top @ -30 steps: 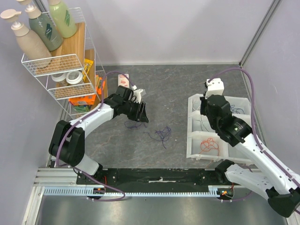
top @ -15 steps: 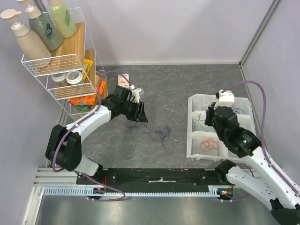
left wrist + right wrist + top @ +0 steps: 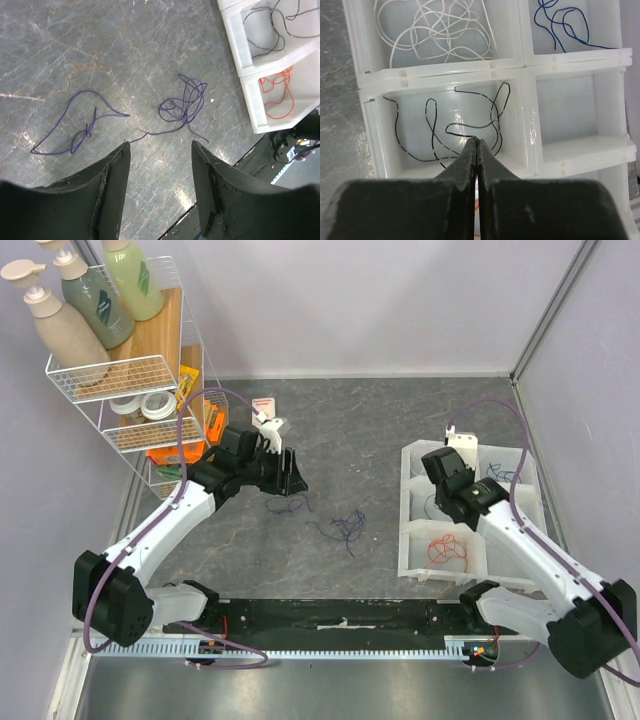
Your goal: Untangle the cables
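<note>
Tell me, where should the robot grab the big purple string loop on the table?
Probably at the little knot where the purple string loop crosses itself, coming straight down from above. The string lies flat on the table, so nothing sticks up to pinch sideways, and the knot is its thickest bit. The left hand hangs open nearby.

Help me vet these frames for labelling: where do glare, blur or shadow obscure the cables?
Top view: even light, no glare, but the purple cables are hair-thin. Left wrist view: pale sheen on the table, cables sharp, dark left end effector soft. Right wrist view: glossy white tray reflects light around the black cable; shut right end effector blurred.
</note>
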Motion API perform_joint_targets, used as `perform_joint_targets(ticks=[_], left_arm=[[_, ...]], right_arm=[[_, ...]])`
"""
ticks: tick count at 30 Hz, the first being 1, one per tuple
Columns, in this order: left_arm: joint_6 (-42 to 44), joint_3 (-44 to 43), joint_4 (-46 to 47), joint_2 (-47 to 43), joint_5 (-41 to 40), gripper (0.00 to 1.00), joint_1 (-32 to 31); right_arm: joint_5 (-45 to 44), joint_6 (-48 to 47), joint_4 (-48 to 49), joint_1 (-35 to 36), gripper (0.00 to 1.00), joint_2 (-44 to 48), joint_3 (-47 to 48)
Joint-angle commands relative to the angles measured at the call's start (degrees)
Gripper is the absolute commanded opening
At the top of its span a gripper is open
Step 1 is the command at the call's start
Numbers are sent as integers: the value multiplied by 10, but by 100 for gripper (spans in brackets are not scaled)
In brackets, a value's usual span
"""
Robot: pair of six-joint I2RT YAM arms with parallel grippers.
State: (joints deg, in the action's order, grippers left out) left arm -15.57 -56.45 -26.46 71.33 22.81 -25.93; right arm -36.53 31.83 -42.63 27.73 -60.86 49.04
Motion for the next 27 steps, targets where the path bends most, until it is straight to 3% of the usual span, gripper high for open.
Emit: perform_joint_targets(ticks=[1, 6, 10, 13, 15, 18, 22, 27], left_arm=[[-2, 26, -21, -13, -23, 59, 2], [-10, 71, -24, -61, -7, 61, 0], [-4, 119, -6, -93, -35, 62, 0], [-13, 114, -20, -95, -41, 63, 0], [-23, 111, -25, -99, -50, 65, 1], [-49, 109, -27, -105, -84, 69, 2], [-88, 86, -38, -82, -131, 71, 2], [-154, 58, -54, -28, -161, 71, 1]], right_arm=[[11, -4, 49, -19, 0, -64, 25], [42, -70, 45, -29, 0, -161, 71], [63, -108, 50, -36, 0, -198, 43], [89, -114, 54, -42, 17, -200, 38], [95, -108, 43, -42, 46, -191, 47], [106, -108, 36, -43, 70, -167, 68], [124, -133, 10, -43, 85, -144, 118], [195, -160, 4, -42, 95, -102, 143]])
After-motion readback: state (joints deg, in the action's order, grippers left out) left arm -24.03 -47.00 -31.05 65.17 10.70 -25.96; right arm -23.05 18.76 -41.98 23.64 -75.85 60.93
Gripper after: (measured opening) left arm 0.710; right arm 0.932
